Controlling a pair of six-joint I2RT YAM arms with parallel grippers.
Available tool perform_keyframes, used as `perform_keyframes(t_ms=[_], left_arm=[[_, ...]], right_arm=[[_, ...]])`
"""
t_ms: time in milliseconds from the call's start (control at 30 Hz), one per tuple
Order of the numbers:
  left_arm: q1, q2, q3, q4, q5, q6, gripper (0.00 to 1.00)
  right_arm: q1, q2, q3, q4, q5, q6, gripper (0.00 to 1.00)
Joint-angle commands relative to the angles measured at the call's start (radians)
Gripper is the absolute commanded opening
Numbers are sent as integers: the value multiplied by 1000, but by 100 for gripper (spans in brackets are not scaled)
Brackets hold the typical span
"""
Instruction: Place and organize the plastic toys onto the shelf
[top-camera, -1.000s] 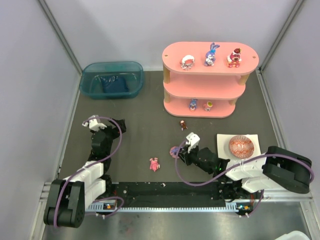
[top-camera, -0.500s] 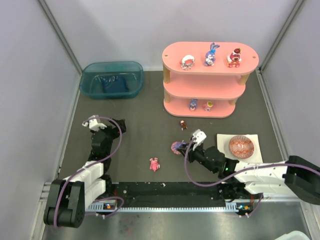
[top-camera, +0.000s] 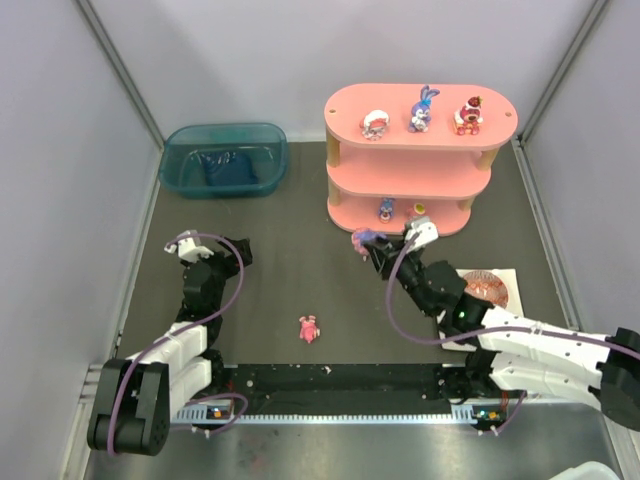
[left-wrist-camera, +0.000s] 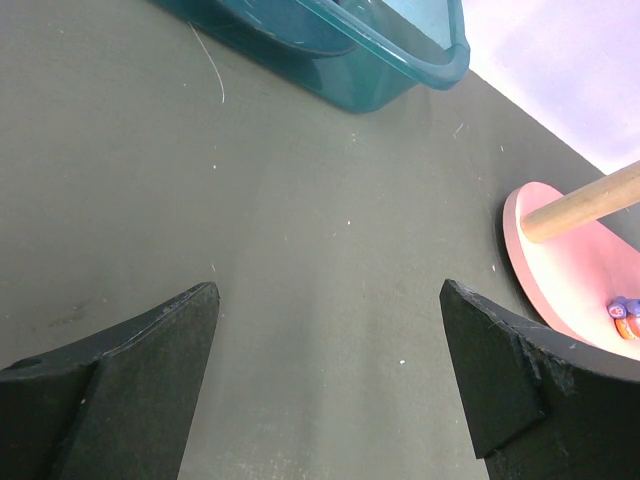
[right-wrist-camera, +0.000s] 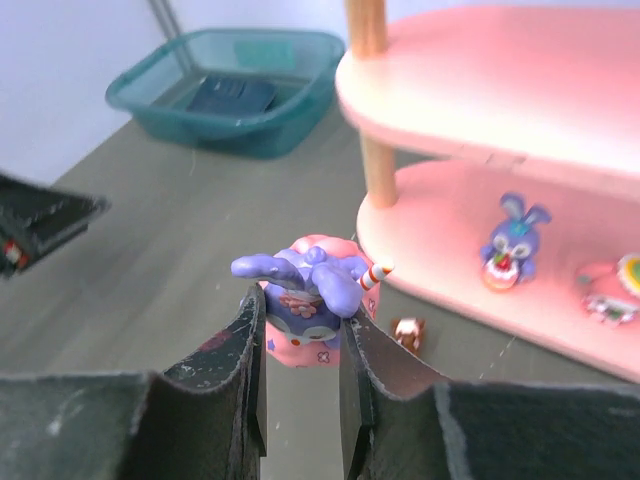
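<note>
Your right gripper (right-wrist-camera: 302, 320) is closed narrow on one of the plastic toys, a purple figure (right-wrist-camera: 305, 292) with a pink body. The fingers (right-wrist-camera: 235, 350) press its sides low, so the head and ears stand free above them. I think this grip is chosen so that the toy can be set down upright. The figure hangs above the table (top-camera: 280, 260), just in front of the left end of the shelf (top-camera: 400, 192), and does not touch it. It is already higher than the lowest board (right-wrist-camera: 430, 225), so I judge that the middle board is the target.

Your left gripper (left-wrist-camera: 330, 390) is wide open with nothing between the jaws. It hovers low over the table, well apart from the shelf, probably to leave room for the right arm.

Now the count:
- **On the top board (top-camera: 498, 126):** three toys, a pink one (top-camera: 376, 124), the long-eared bunny (top-camera: 423, 108) and a red one (top-camera: 467, 115).
- **On the lowest board:** two toys, a small blue bunny (right-wrist-camera: 510, 250) and a colourful one (right-wrist-camera: 610, 295).
- **In the gripper:** one toy.
- **On the table:** two toys, a pink one (top-camera: 308, 328) far from the shelf and a tiny brown one (right-wrist-camera: 406, 333) just beside the rim of the lowest board.

That makes eight. What stands on the middle board, you cannot see well. There is also one teal bin (top-camera: 222, 160) and one patterned bowl (top-camera: 492, 283), partly hidden by the right arm.
</note>
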Motion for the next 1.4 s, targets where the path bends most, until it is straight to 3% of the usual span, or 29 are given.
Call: perform_keyframes(t_ms=[0,367,767,1367], left_arm=[[2,4,13,50,1,-6,98],[2,-2,15,49,-4,-4,98],[2,6,15,50,-5,-6,98],[2,7,16,50,-4,-7,98]], right_arm=[[-69,48,139,69,33,-45,0],[-178,254,343,149,16,-74,0],[-293,370,415,200,-2,-8,0],[-293,498,599,11,171,76,0]])
